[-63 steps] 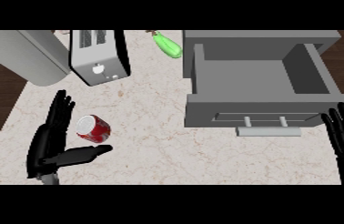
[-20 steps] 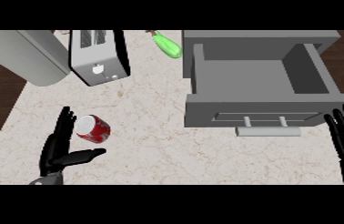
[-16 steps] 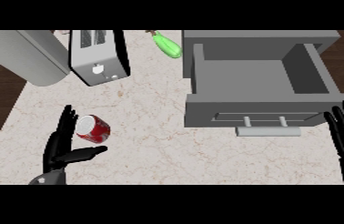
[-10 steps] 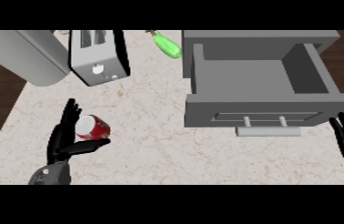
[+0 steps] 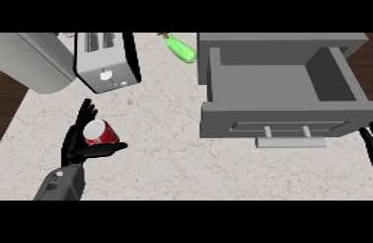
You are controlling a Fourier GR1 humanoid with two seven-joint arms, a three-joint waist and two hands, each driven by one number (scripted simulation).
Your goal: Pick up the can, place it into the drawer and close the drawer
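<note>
We locate the can [image 5: 102,134] on the tabletop [image 5: 167,160] at the left, well apart from the open drawer [image 5: 277,122] at the right; we judge that it stands upright, long axis near vertical, its pale lid facing up and showing at the upper left of the red body. The left hand [image 5: 76,143] is spread around it: the fingers [image 5: 86,113] run straight along its left side and the thumb reaches across just below it; nothing is curled round the can yet. We expect the main risk at closure: if the thumb meets the rounded wall low and off-centre, the can may tip or roll out toward the right; a lift begun before the fingers wrap round it may leave it behind. During the carry, the can must clear the drawer's near wall, or it may strike the front panel; the toaster [image 5: 105,64] stands behind the hand and could be brushed. The right hand [image 5: 366,141] shows only as a sliver at the right edge; we cannot tell its state.
</note>
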